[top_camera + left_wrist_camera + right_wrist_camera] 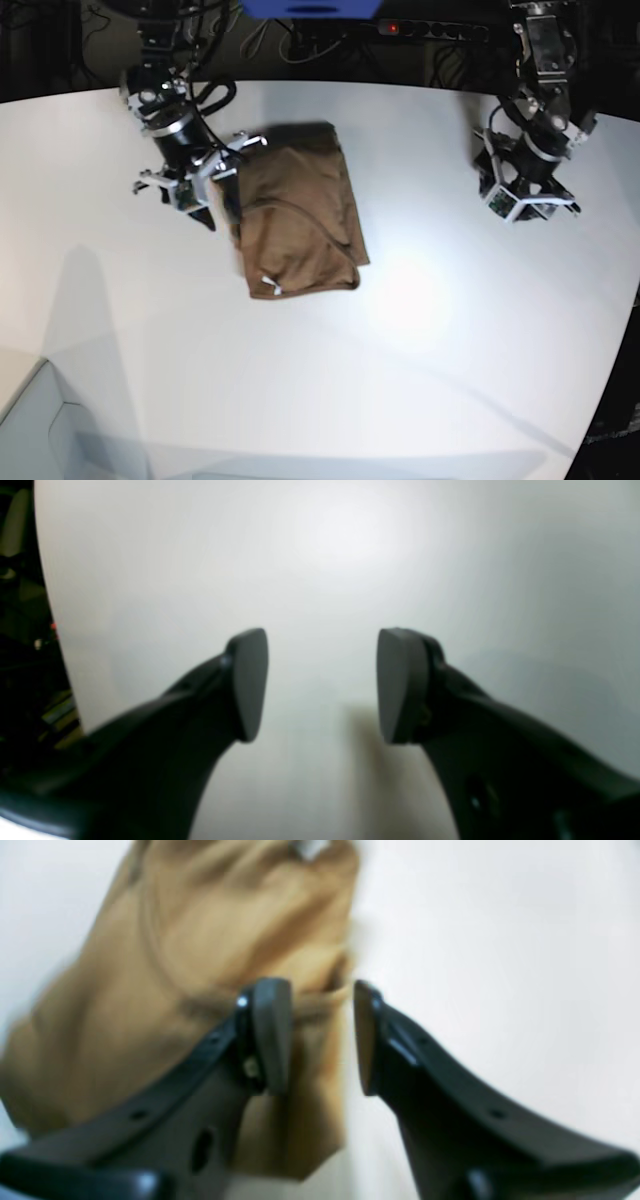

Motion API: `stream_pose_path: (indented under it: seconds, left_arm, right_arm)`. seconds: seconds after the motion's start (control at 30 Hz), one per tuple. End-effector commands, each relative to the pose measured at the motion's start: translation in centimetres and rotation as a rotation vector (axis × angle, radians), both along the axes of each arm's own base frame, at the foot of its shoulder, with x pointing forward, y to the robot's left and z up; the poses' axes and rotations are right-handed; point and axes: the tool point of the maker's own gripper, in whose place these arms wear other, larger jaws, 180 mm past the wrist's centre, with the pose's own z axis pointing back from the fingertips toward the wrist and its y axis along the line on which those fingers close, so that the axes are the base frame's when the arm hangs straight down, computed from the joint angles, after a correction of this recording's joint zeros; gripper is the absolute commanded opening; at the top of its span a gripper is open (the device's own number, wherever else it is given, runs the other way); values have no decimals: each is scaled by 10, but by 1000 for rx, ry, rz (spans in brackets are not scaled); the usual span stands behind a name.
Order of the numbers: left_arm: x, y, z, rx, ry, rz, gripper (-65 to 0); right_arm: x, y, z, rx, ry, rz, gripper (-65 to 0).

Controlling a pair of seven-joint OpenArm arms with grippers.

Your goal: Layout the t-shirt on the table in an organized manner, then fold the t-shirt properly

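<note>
Dark end-effector fingers fill the foreground of both wrist views. Left end effector [322, 685]: jaws parted wide, nothing between them, only bare white worktop [350, 555] beneath. In the base view it hangs over the far side of the worktop, well apart from the cloth.

Right end effector [320, 1037]: jaws parted to a moderate gap, blurred; a hem or fold of the t-shirt [200, 965] shows in the gap behind the tips. Cannot tell whether any cloth is pinched; the jaws look open rather than clamped.

T-shirt sits toward the far-left part of the worktop in the base view [300, 215], already a compact, roughly rectangular bundle with layers lying over each other and a small white tag [268, 284] showing at its near edge. Right end effector [205, 190] is at the bundle's left edge, touching or just beside it.

Judgement: folding stage, late; shape is mostly made, though the near edge looks uneven. Next move probably calls for the right end effector either to take the left edge for a last fold or tidy, or to lift clear without dragging layers. Risk: snagging the top layer and opening the fold.
</note>
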Motion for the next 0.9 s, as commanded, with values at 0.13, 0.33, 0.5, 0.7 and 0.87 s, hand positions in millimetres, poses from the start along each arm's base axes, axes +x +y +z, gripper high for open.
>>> stream_pose_path:
  seconds: [0.13,0.33,0.5,0.7,0.87]
  left_arm:
    - [-5,-6,50,-76,-115,67,-309]
    - [-35,-10,43,-84,-10,131,-309]
    - [-67,-16,21,-128,73,182,-309]
    - [-98,11,10,-121,122,313,-309]
    - [-120,41,5,-87,154,413,-309]
  right_arm:
    - [-11,-29,52,106,-143,-103,-309]
    - [-38,-48,26,109,-54,-163,-302]
    - [-38,-48,-13,154,35,-183,-302]
    - [-42,-43,-27,172,71,-180,-302]
    - [-51,-40,-40,186,112,-181,-302]
